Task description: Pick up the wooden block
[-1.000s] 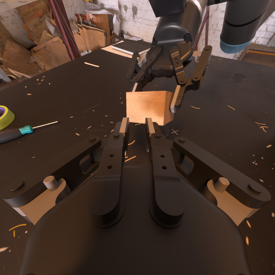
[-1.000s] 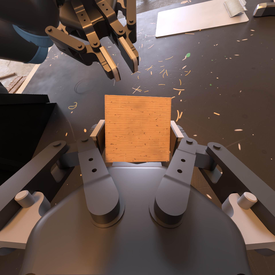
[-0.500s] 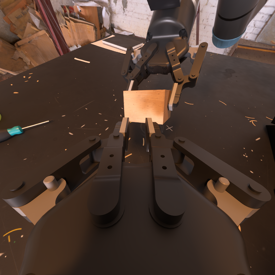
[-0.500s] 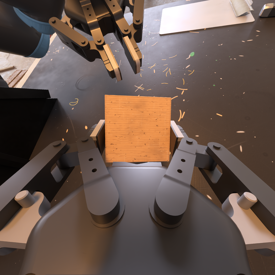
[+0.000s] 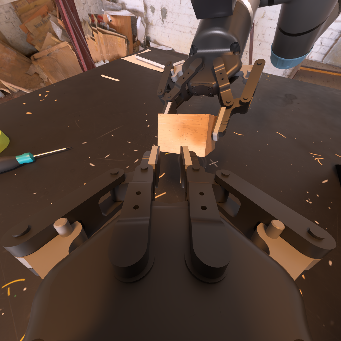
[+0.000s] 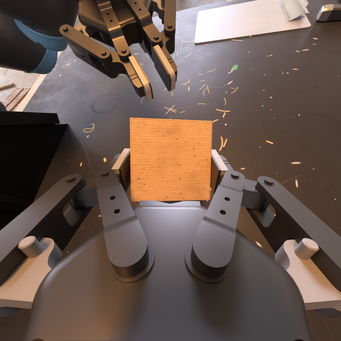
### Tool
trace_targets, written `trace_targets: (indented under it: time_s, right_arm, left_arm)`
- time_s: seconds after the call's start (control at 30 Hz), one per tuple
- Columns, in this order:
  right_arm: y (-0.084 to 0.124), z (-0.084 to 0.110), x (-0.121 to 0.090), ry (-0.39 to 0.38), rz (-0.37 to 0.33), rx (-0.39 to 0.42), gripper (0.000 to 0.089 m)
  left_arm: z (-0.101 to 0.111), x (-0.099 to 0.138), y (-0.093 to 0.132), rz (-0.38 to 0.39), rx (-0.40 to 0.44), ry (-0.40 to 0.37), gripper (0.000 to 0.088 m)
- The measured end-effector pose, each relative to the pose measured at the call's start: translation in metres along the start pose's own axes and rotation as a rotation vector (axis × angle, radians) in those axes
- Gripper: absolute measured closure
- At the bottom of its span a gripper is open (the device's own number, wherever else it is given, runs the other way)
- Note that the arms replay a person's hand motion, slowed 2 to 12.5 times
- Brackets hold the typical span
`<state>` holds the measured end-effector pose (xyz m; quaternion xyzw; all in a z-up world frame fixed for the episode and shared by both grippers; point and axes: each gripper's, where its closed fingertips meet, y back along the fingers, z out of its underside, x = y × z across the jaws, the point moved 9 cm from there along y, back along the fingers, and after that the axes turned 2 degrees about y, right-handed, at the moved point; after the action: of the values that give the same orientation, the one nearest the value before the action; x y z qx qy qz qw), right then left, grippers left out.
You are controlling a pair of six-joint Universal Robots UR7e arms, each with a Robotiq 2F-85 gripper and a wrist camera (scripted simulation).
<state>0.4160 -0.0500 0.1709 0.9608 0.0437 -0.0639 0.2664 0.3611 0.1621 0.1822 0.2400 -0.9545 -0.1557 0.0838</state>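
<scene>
**Wooden block clamped in the right gripper, off the table**

While the right gripper [image 6: 170, 166] clamps the wooden block [image 6: 170, 159] between its two pads, one pressed flat against each side face, the block sits square between the fingers with its broad grained face turned to the right wrist camera. From the left wrist view the same block [image 5: 184, 133] hangs beneath the right gripper [image 5: 191, 121], clear of the dark table [image 5: 92, 114], with a dim shadow on the surface beneath it.

The left gripper [image 5: 169, 155] holds nothing. Its fingers stand close together with a narrow gap between the pads, their tips pointing at the lower front face of the block; whether they touch it cannot be told from this view. In the right wrist view that gripper [image 6: 159, 84] hangs just beyond the block's far edge, apart from it, angled down toward the table.

On the table, well to the left in the left wrist view, lies a screwdriver [image 5: 27, 158] with a black and teal handle, and beside it at the frame's edge a yellow-green roll [image 5: 2, 141], only partly seen. A spiral notebook [image 5: 150, 60] rests near the far edge. The right wrist view shows a white flat sheet [image 6: 249, 22] at the upper right, a black box [image 6: 24, 156] at the left, and pale wood shavings [image 6: 221, 110] scattered across the surface.
</scene>
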Motion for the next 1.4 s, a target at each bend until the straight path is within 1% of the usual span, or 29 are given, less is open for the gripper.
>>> trace_targets:
  time_s: [0.5,0.73,0.93,1.17,1.4]
  right_arm:
    - [0.0005,-0.0049,-0.0009,-0.007,-0.008,0.051,0.0224]
    - [0.0006,-0.0043,-0.0017,0.004,-0.006,0.039,0.0224]
    - [0.0,-0.0053,-0.0037,0.016,-0.009,0.033,0.0224]
    - [-0.0009,-0.007,-0.0041,0.021,-0.005,0.037,0.0224]
    - [-0.0004,-0.0085,-0.004,0.019,0.005,0.043,0.0224]
  left_arm:
    - [-0.0054,0.0009,0.0034,-0.004,0.066,0.014,0.0691]
    - [-0.0043,-0.0004,0.0034,0.01,0.051,0.016,0.0691]
    - [-0.0028,0.0007,0.0024,0.047,0.036,0.017,0.0691]
    - [-0.003,0.0,0.0038,0.053,0.049,0.028,0.0691]
    - [-0.0029,0.0002,0.0041,0.035,0.072,0.037,0.0692]
